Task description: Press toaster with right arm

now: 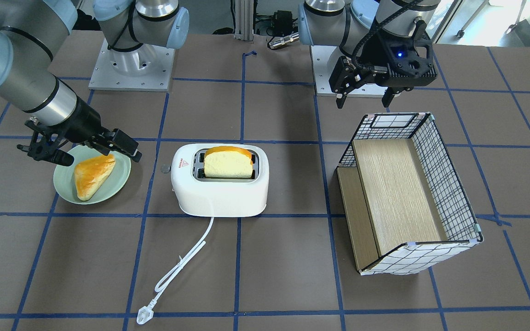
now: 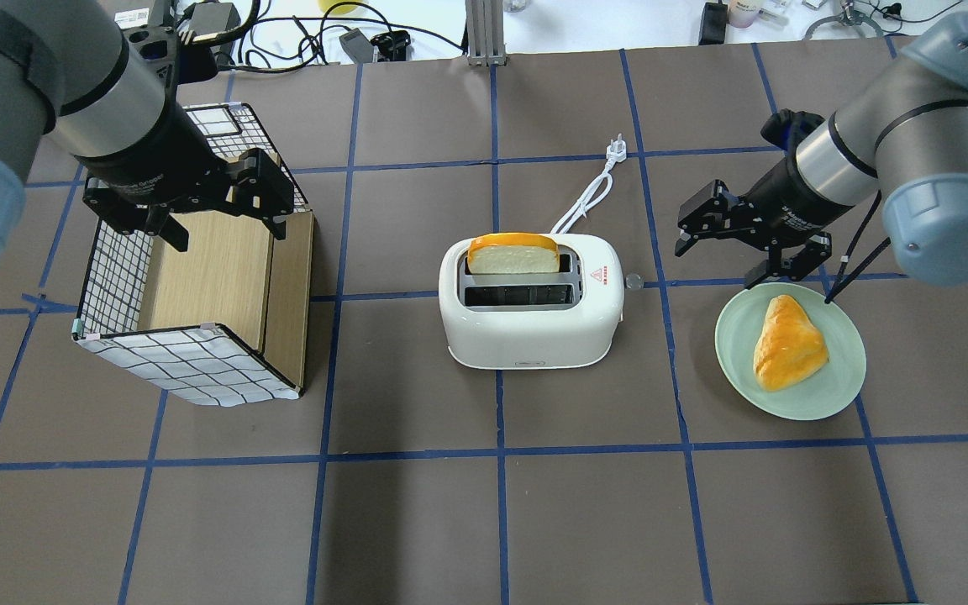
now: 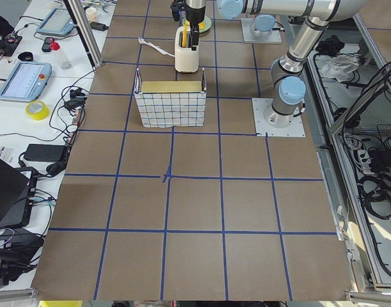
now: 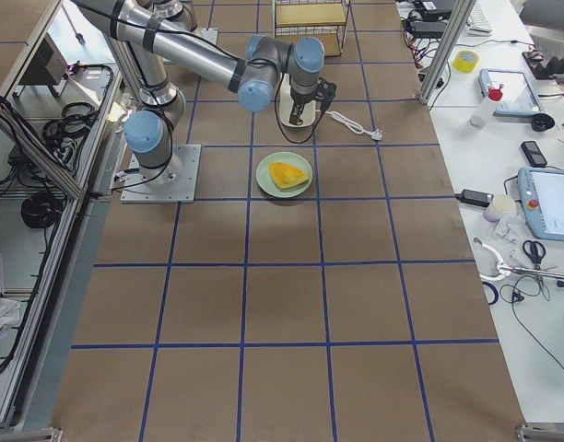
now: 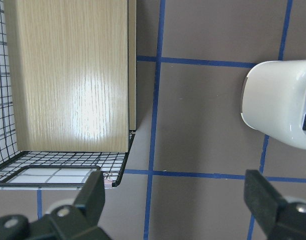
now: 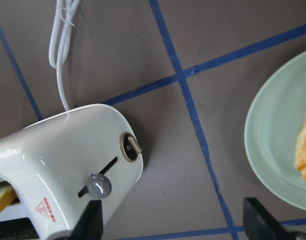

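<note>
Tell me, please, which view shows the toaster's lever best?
The right wrist view: the lever sits close and unblocked in its slot on the toaster. Overhead and front-facing show only a grey nub; the left wrist sees the opposite end; the side views hide it.

**Brown Gridded Worktop Beside a Cluttered White Bench**

Brown sheeting covers the worktop (image 3: 195, 204), ruled into squares by blue tape lines (image 3: 165, 177). A white bench (image 3: 7, 125) runs along one side, carrying a tablet (image 3: 24, 81), a yellow tape roll (image 3: 37, 110) and cables (image 3: 71, 102). An aluminium post (image 3: 82, 32) stands at the worktop's edge. The light is bright and even, and the pale floor (image 1: 490, 23) beyond gleams.
</note>
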You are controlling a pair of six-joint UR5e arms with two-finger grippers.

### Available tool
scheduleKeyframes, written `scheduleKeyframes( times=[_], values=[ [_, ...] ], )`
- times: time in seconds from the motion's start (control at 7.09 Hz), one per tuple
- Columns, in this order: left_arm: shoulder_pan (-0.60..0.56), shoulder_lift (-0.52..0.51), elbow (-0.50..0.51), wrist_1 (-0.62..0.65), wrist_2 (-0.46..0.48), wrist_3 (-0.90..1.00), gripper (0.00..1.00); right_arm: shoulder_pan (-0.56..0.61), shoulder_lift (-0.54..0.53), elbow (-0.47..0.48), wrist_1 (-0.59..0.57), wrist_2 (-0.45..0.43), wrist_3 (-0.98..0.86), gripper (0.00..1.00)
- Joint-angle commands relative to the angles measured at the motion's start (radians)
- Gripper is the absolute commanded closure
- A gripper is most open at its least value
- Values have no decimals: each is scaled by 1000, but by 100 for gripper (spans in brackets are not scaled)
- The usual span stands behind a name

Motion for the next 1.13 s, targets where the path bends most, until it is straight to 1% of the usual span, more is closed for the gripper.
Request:
scheduleKeyframes(
  times=[0.0, 0.14, 0.28, 0.42, 0.56, 0.99],
  values=[
    [0, 0, 0, 0, 1, 0, 0, 5, -24, -107, 144, -131, -4, 0],
    [0, 0, 1, 0, 1, 0, 0, 27, -26, -163, 202, -152, 2, 0],
    [0, 0, 1, 0, 1, 0, 0, 66, -24, -211, 220, -254, 2, 0],
    [0, 0, 0, 0, -1, 0, 0, 109, -26, -234, 244, -280, 13, 0],
    [0, 0, 0, 0, -1, 0, 0, 130, -32, -269, 275, -277, 26, 0],
    [0, 0, 0, 0, -1, 0, 0, 173, -50, -319, 321, -281, 37, 0]
  ],
)
